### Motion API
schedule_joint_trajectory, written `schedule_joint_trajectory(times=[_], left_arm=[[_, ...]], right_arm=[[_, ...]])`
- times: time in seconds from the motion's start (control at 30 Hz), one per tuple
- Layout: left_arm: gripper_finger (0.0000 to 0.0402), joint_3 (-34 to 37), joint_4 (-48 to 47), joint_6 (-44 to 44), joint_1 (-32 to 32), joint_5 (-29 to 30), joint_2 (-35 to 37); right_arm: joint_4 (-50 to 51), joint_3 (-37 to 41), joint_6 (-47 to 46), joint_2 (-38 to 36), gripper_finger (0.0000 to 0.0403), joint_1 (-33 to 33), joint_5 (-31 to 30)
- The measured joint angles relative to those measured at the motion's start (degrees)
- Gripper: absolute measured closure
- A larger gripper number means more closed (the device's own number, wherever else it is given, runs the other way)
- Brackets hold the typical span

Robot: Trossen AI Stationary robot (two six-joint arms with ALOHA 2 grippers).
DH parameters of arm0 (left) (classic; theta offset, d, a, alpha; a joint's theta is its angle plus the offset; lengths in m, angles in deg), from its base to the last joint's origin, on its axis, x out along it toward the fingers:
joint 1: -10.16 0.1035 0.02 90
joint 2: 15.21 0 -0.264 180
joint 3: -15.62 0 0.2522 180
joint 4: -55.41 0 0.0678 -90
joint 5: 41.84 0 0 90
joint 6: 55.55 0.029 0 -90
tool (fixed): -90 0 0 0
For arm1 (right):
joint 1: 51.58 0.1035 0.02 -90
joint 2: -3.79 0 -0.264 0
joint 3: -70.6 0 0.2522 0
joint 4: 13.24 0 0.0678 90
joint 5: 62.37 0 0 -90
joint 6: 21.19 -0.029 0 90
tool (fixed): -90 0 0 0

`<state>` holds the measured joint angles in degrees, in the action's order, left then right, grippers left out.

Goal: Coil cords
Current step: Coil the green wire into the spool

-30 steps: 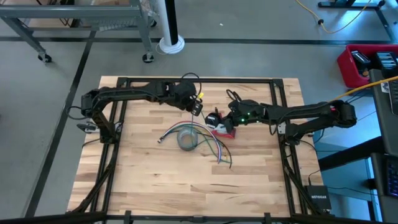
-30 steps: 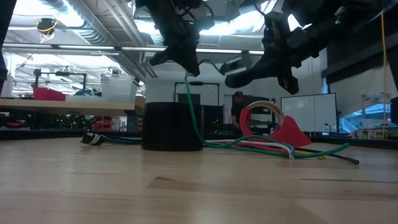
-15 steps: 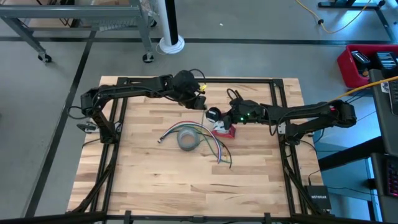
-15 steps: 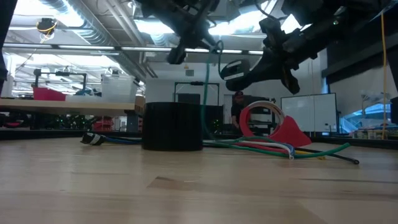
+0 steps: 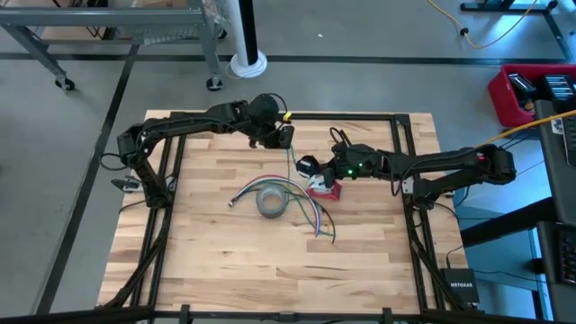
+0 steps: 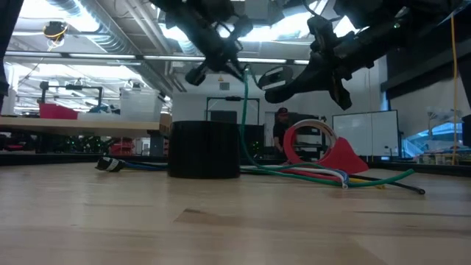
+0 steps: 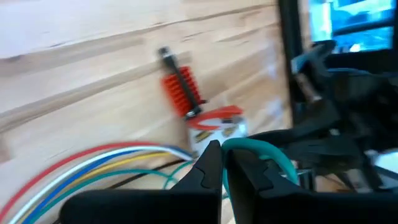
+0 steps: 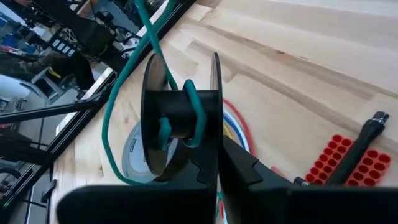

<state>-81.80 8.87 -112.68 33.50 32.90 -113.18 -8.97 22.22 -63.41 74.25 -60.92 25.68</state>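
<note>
Beside the cords [image 5: 301,200], grey tape roll [image 5: 271,202], red bit holder [image 5: 326,187]

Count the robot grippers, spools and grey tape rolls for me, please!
Grippers: 2, the left gripper pinching the green cord, the right gripper holding the spool
Spools: 1
Grey tape rolls: 1, the grey tape roll
Total: 4

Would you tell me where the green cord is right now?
In the high view the green cord runs from the left gripper, near the table's far edge, down towards the grey tape roll; the right wrist view shows it wrapped on the right gripper's black spool.
</note>
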Motion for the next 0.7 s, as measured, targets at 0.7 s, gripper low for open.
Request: schedule_joint_trajectory(times=[0.7], left_arm=[[0.0401, 0.0, -0.2, -7.4, 0.5, -26.0, 0.0]], right_arm=[[2.1, 0.0, 1.3, 0.0, 0.0400, 0.0, -10.4]])
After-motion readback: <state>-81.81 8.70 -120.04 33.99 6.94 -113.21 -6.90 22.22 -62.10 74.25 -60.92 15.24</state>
